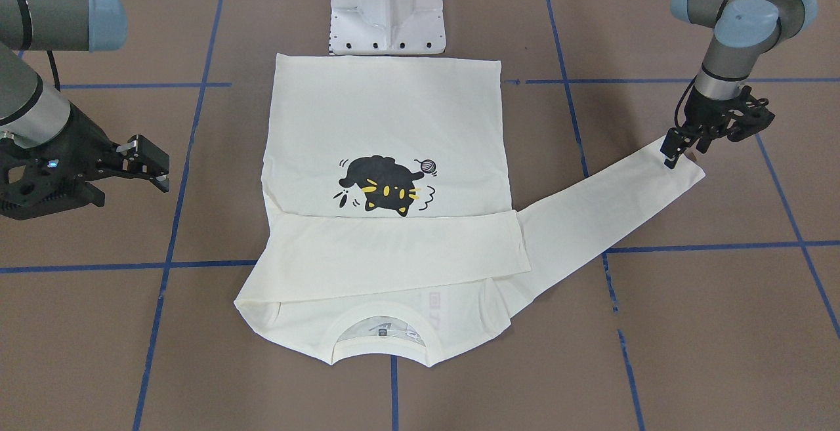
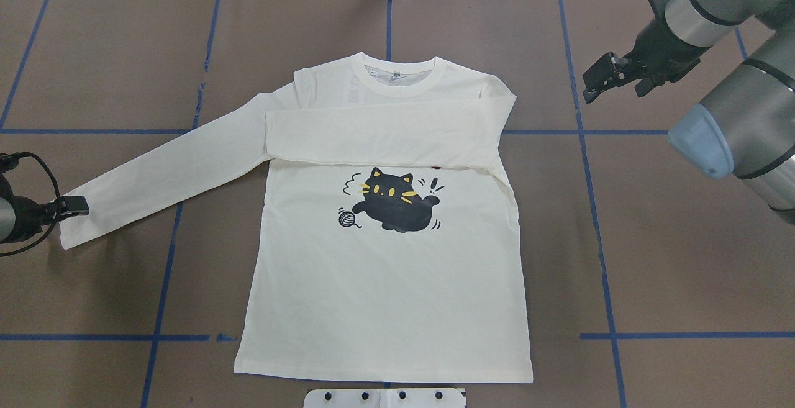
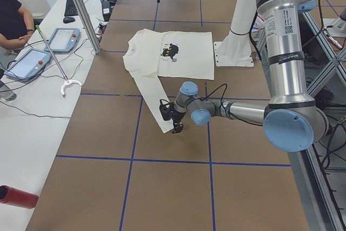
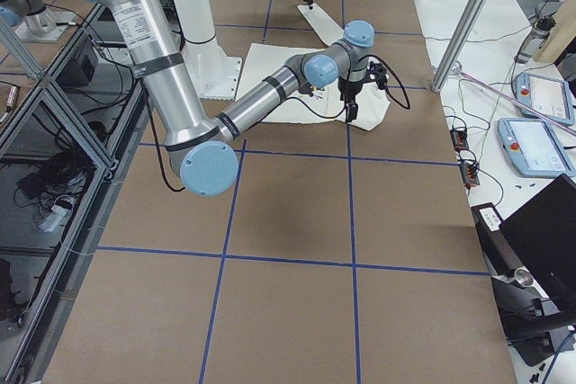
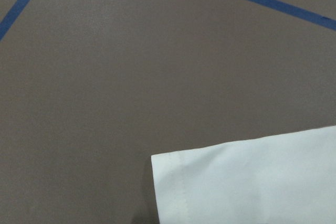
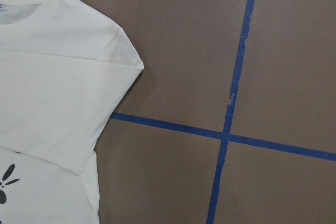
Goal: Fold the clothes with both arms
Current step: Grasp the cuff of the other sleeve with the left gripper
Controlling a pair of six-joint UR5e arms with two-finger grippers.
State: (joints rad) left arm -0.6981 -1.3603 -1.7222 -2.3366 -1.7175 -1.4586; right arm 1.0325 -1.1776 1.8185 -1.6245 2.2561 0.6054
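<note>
Cream long-sleeved cat-print shirt (image 2: 385,284) flat on brown table (image 2: 683,271), one sleeve folded across chest, left black two-finger gripper (image 2: 78,207) at shirt's outstretched cuff, grip indeterminable, right black gripper (image 2: 591,84) spread, empty, beside shirt's shoulder

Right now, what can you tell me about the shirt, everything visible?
The shirt is cream cloth, flat and front-up on the brown table, collar away from the robot. A black cat print with yellow marks shows mid-front. One sleeve is folded across the chest; the other stretches out to the left gripper, which meets its cuff.
</note>
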